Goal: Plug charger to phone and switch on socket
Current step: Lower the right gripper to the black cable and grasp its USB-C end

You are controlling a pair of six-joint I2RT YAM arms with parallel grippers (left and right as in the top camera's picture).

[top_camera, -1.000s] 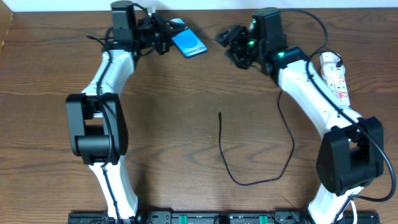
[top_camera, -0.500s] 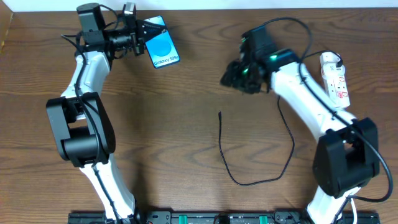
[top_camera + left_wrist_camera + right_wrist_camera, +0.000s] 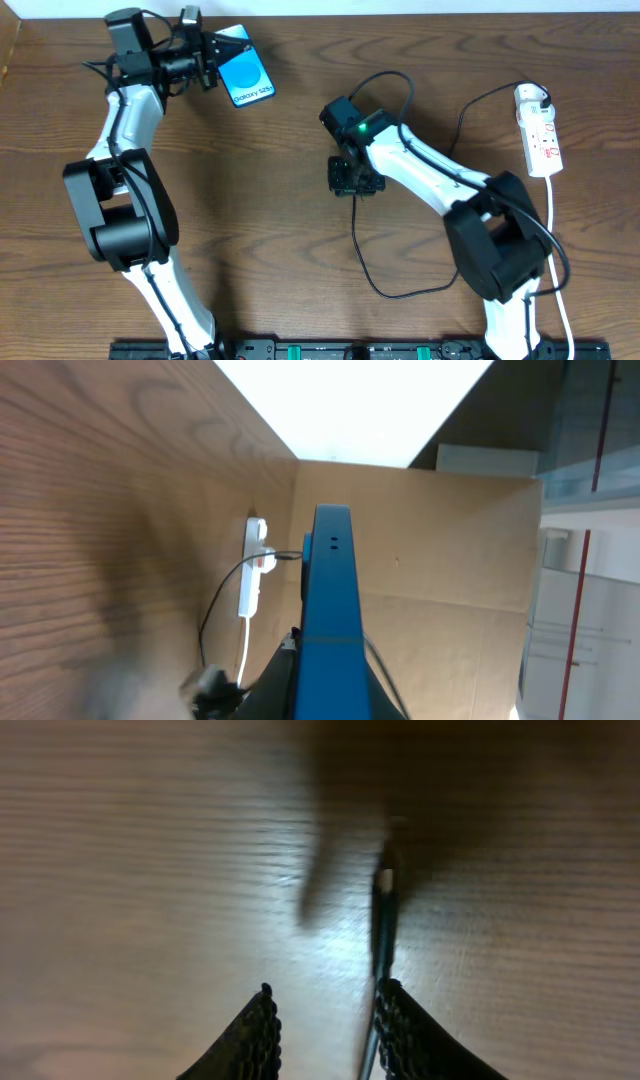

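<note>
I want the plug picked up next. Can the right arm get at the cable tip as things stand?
Probably yes: the right tool hangs right over the tip, jaws apart, nothing between them, though the tip sits off to one side.

left pincer (image 3: 213,58) clamped shut and raised; right pincer (image 3: 355,184) points down, jaws slightly apart.

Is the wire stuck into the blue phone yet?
Not plugged in. The left tool holds the phone; the charger's tip lies on the table under the right tool.
</note>
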